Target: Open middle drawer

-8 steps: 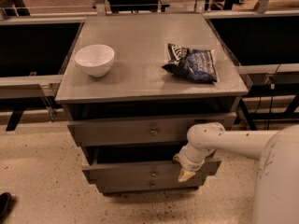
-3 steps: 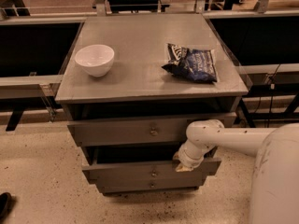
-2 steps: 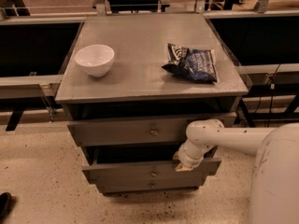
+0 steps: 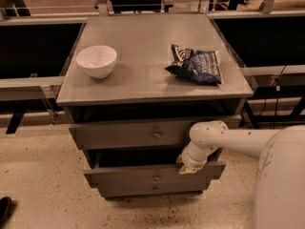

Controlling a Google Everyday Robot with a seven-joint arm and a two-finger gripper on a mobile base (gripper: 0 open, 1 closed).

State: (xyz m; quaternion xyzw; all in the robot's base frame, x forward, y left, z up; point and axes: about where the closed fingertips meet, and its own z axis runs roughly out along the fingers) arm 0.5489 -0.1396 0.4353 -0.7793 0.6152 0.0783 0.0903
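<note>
the middle drawer (image 4: 128,175) of a grey table (image 4: 143,75) stands partly pulled out, much as a moment ago; the claw (image 4: 187,168) has barely lifted at its right top edge, its grip impossible to tell, so opening looks nearly finished

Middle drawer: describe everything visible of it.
The middle drawer is grey, wooden-looking, with a flat front and one small round brass-coloured knob near its centre. It sits between a taller drawer front above and a narrower drawer front below, pulled partly out, with a dark opening behind its top edge. The end effector is at that top edge, right of the knob, seemingly touching it.
</note>
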